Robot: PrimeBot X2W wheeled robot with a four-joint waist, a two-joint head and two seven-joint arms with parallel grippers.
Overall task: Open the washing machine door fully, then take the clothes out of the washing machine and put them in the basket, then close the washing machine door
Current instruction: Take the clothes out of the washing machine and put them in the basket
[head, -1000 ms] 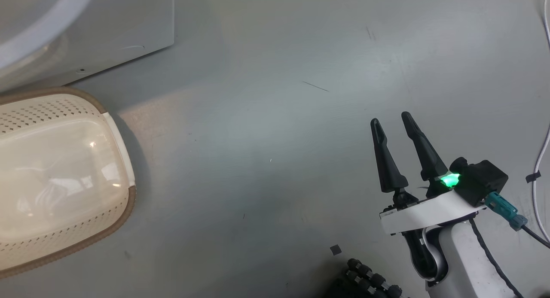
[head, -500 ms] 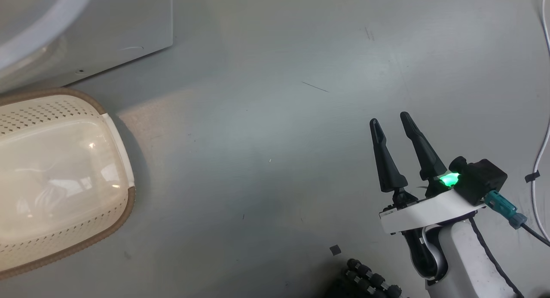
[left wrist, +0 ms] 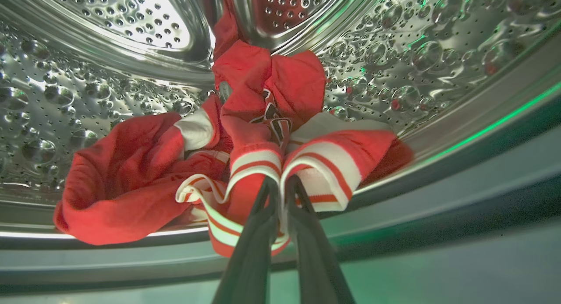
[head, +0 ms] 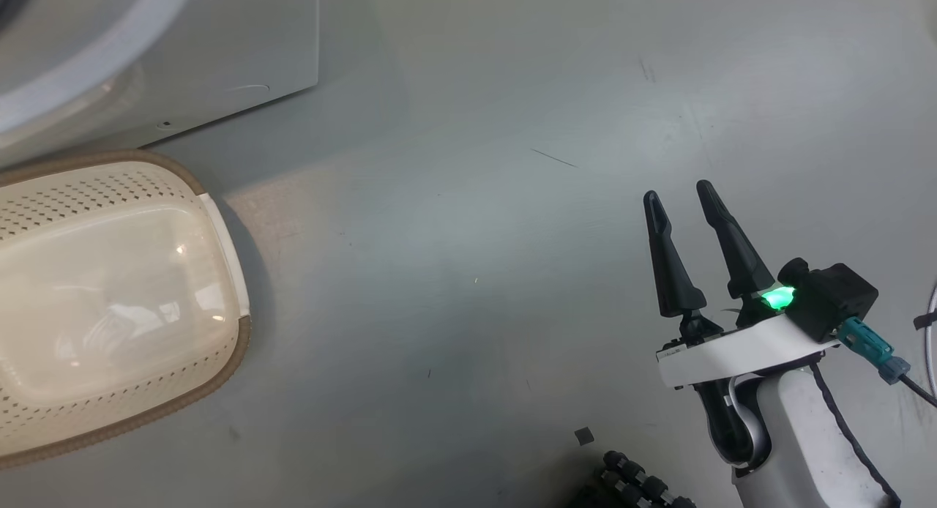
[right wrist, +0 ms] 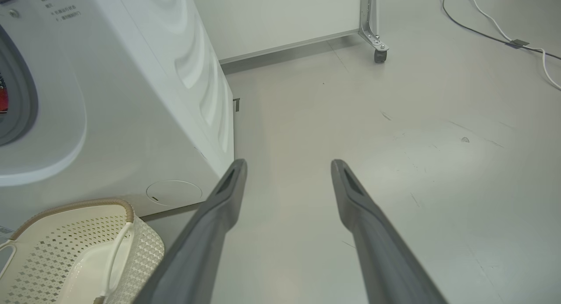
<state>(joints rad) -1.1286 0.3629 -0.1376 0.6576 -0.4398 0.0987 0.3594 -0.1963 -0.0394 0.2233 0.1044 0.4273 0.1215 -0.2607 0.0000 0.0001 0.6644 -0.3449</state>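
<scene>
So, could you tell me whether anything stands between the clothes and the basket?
Nothing visible does. The left gripper is shut on the clothes at the drum's mouth; the basket lies open and empty on the floor before the washing machine, and the right gripper hangs aside.

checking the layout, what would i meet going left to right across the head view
cream perforated plastic basket with brown rim → small dark square scrap on the floor → right gripper, two long dark fingers apart → teal cable plug

Small print (right wrist: 51, 7) on the washing machine (right wrist: 131, 102) is illegible
</scene>
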